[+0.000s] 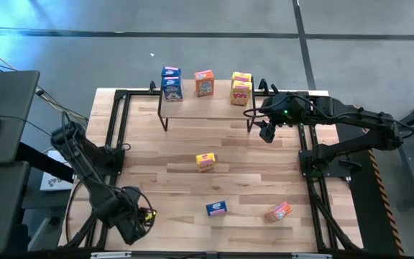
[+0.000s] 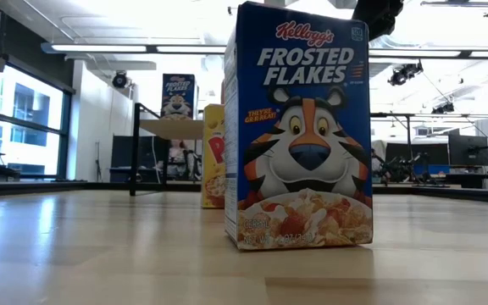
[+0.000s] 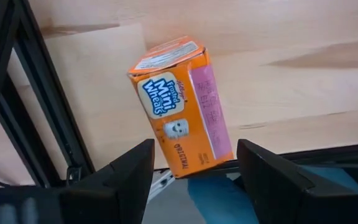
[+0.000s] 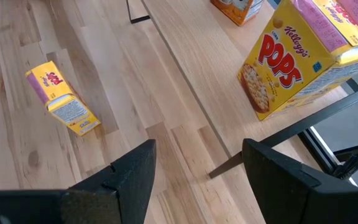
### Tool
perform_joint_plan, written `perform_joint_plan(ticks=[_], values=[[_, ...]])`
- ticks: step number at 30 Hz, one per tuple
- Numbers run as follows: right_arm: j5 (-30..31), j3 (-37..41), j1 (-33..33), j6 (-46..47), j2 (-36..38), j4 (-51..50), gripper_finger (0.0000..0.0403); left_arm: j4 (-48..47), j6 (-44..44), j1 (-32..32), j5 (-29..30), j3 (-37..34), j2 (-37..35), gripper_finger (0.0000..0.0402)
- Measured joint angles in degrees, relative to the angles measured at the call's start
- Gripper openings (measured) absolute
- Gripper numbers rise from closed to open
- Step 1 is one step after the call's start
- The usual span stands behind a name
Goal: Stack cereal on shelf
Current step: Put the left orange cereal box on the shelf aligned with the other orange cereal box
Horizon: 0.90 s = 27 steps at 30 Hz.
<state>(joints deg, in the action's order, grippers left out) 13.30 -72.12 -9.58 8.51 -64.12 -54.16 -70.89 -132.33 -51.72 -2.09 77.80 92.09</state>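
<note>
Left wrist view shows the left gripper (image 3: 196, 158) with its two dark fingers on each side of an orange-red Mini Wheats box (image 3: 179, 106). The box is tipped and is near the edge of the table (image 1: 164, 165), and the fingers are not pinching it yet. This arm is at the near left corner of the table, well apart from the shelf (image 1: 192, 106), which stands at the far side.

On the shelf there is a blue stack (image 1: 171, 84), one orange-red box on the shelf (image 1: 204, 83) and a yellow Pops stack (image 4: 291, 68). Three more boxes are down on the table: a yellow box (image 4: 64, 102) standing up, a blue Frosted Flakes box (image 2: 299, 127) standing up, and another orange-red one (image 1: 279, 211) lying near the front right.

The right gripper (image 4: 197, 155) hangs just beside the right end of the shelf. Its fingers are spread wide with nothing between them.

I think the job right now is to pick up the box and carry it over to the shelf. To do it well, the arm should:
- lift high enough to go over the boxes on the table
- turn the box straight, because it is crooked now
- set it flat on top of the orange-red box on the shelf, edges lined up
- come down slowly so it does not bump the blue stack next door
- let go only when the box sits steady

A grip low on the box could let it swing or slip if the arm goes fast
</note>
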Motion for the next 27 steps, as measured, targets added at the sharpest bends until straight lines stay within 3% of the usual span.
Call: perform_joint_plan(ticks=[27], values=[[0.0, 0.0, 0.0, 0.0, 0.0, 0.0, 0.0232, 0.2, -0.1, 0.4, -0.4, 0.0, 4.7, 0.0207]])
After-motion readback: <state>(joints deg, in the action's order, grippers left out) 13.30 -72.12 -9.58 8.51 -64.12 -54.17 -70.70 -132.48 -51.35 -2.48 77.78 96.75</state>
